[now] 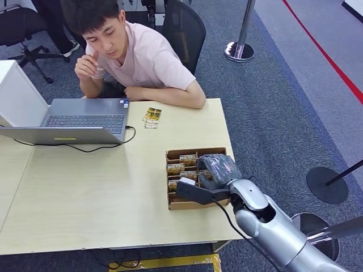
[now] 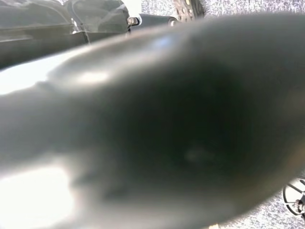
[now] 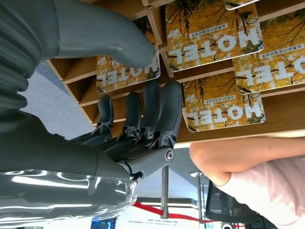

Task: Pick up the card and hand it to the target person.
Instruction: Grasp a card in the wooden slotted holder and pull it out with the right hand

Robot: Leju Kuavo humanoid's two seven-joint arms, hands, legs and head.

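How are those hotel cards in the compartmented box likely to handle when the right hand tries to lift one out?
The hotel card nearest the right hand looks thin and flat, so probably light and fairly stiff. Its printed face seems glossy, so it may slip between fingertips. It leans upright between the dividers of the cardboard box, with its top edge exposed.

1. The cards show yellow autumn foliage with white "HOTEL" lettering.
2. The tray is brown cardboard.
3. The table is pale wood grain.
4. The laptop is silver-grey.
5. The person's shirt is pale pink.
6. The right hand is dark grey; its arm is silver.
7. The carpet is grey-blue with a red barrier belt above it.
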